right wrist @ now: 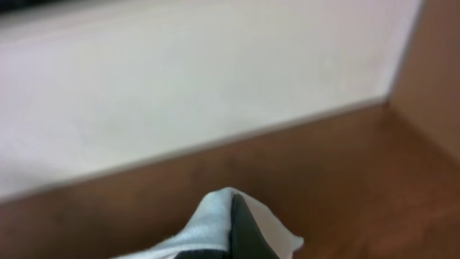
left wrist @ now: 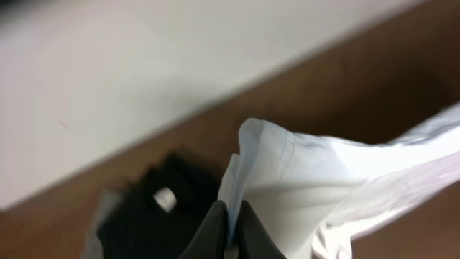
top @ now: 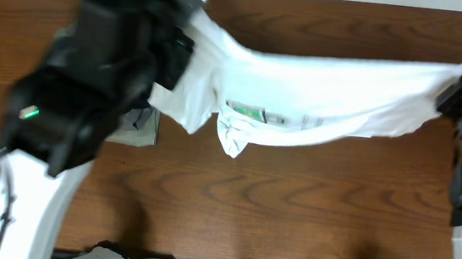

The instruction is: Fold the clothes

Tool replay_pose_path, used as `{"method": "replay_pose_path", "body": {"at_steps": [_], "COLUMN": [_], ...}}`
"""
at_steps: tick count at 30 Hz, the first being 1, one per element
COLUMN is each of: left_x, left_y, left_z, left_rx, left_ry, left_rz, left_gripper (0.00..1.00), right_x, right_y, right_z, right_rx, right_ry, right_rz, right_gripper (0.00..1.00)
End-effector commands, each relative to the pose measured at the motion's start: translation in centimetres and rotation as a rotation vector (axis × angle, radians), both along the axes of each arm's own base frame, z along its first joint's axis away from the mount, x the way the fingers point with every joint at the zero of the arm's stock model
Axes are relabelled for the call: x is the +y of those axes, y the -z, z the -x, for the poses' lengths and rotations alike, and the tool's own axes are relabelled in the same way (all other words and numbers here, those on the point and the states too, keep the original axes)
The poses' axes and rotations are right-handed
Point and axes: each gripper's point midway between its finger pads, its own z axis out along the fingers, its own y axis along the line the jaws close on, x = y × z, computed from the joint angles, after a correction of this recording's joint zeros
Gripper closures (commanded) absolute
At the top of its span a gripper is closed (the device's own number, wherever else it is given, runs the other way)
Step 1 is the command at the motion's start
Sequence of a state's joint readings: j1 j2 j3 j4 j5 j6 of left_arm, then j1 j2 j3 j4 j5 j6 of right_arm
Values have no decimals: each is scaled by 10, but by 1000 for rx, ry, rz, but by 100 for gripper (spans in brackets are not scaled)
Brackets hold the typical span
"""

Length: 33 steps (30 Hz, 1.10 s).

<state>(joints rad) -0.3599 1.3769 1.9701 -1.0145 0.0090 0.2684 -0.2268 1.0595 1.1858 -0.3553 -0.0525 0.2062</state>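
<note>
White T-shirt (top: 319, 95) held stretched above the wooden table (top: 291, 212).
Left gripper (left wrist: 231, 232) and right gripper (right wrist: 241, 226) each clamp one end; likely the spreading step, so next lower it flat, clear of the folded garments (top: 139, 127).

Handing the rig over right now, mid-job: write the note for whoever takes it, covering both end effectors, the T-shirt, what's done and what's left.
Left end effector: shut on one edge of the white T-shirt.
Right end effector: shut on the opposite edge.
T-shirt: stretched between the two over the far side of the table, middle sagging, chest print visible from above; contact with the wood unclear.
A black garment lies below the left end effector, not part of the job.
Done: shirt lifted and spread.
Left: lay it flat, then make every fold.
</note>
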Motion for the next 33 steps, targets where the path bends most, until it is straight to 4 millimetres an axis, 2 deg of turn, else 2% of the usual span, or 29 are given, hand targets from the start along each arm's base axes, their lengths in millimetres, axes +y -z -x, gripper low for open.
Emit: {"method": "replay_pose_path", "body": {"at_steps": [1,4,7,9,13,15,17,19,21,23,25,28,31,33], "left_x": [1,3,4,-2,-14,-18,-21,-23,-17,-15,-13,-8,-10,-15], "left_y": [-78,-106,-102,-80,-22,-4,1,-7,-27,-57,-89,-124,-138,-136], "left_z": [40,59,63,64,58,48,38,30,24,26,35,56,81,98], "left_rx": [-196,-272,-255,-163,84,151,162,120,42,-70,-176,-277,-312,-288], "left_ry": [92,118,124,159,201,198,197,192,145,131,142,158,223,281], "left_rz": [112,132,117,100,63,48,44,52,70,96,123,154,170,185], "left_gripper": [94,94,94,94,94,94,94,94,94,94,94,94,94,94], "right_x": [0,5,7,1,-16,-19,-19,-19,-20,-21,-22,-22,-18,-16], "right_y": [-87,-131,-145,-136,-93,-82,-80,-84,-95,-109,-129,-152,-167,-171], "right_z": [18,34,45,48,47,44,42,44,50,58,73,92,108,117], "right_rx": [-189,-265,-266,-216,-45,-5,4,-8,-34,-68,-113,-164,-192,-195], "right_ry": [-1,-5,-5,32,118,127,126,129,145,161,194,223,224,224], "right_rz": [30,83,111,106,83,78,76,79,87,96,109,121,125,125], "right_gripper": [99,99,99,99,99,99,99,99,99,99,99,99,99,99]}}
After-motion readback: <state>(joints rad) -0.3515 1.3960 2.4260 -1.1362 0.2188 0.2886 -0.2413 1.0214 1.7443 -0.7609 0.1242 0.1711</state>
